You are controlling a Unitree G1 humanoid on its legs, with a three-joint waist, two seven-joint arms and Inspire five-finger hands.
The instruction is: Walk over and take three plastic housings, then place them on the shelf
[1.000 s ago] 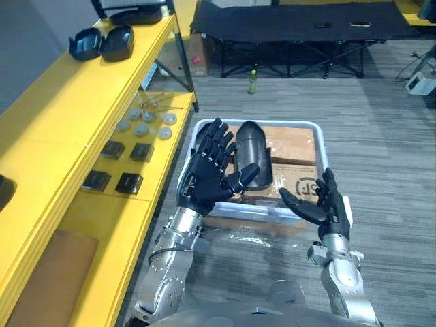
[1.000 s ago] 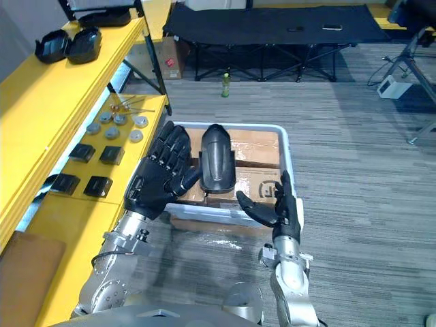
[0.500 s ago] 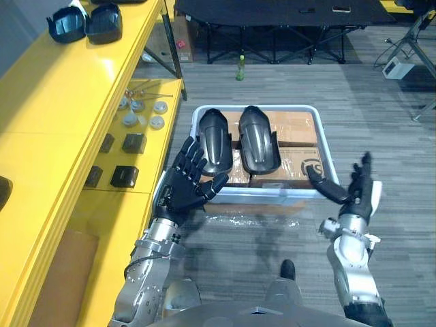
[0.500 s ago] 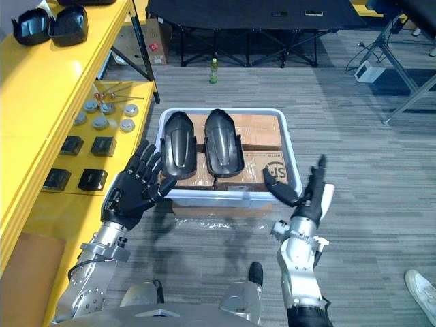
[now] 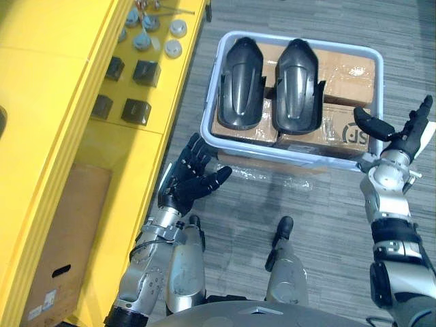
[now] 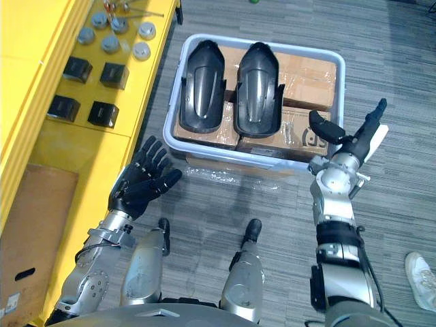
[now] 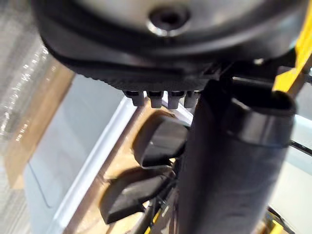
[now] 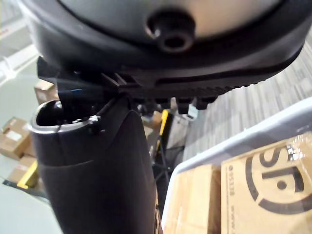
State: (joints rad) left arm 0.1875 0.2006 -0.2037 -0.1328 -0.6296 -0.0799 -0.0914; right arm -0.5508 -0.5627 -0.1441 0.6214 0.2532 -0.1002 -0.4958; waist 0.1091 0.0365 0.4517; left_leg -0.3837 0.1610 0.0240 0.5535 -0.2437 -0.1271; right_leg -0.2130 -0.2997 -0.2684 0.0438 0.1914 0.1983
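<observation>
Since the earlier frame left hand (image 5: 191,182) has backed off the bin (image 5: 210,129); we note it and right hand (image 5: 396,135) spread open, empty, two housings (image 5: 240,95) just ahead in the bin, untaken, shelving pending.

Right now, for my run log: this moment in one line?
left hand: open, empty, short of bin | right hand: open, empty, by bin's right corner | plastic housings: two, in bin

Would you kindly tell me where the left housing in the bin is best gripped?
Probably along its long outer edge, from above on the robot's left: the left housing lies lengthwise, close beside the right housing, so that edge by the bin wall is freest, nearest the open left hand.
</observation>
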